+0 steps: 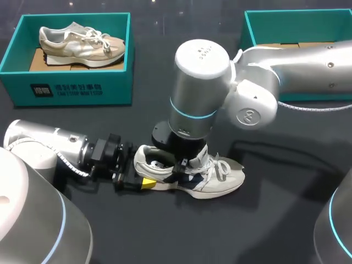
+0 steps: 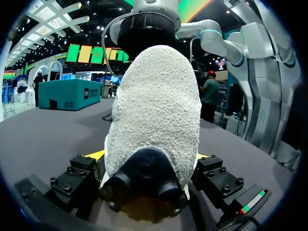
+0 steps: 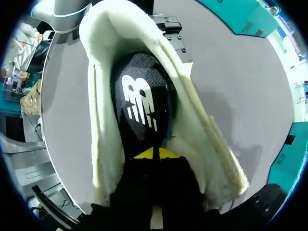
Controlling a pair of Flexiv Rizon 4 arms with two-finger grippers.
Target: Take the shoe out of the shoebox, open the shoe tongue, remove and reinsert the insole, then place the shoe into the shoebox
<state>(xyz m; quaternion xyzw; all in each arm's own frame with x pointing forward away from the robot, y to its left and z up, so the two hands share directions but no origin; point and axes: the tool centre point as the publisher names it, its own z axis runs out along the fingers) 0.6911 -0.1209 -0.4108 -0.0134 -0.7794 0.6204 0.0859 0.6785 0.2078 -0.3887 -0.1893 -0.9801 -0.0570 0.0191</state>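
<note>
A white logo mark stood on the black insole (image 3: pixel 142 103) inside the shoe (image 3: pixel 103 144), just ahead of the right gripper (image 3: pixel 155 153). Dark characters beside a dark square sign ran along the front wall of the teal shoebox (image 1: pixel 71 91), well apart from the left gripper (image 1: pixel 144 183) and too small to read. Faint lettering on the joint cap (image 1: pixel 202 54) above the right gripper was also illegible.

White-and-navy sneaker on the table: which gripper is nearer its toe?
Right. The right gripper sits in the white-and-navy sneaker's opening, midway along; the left gripper clamps the heel, the end farthest from the toe.
</note>
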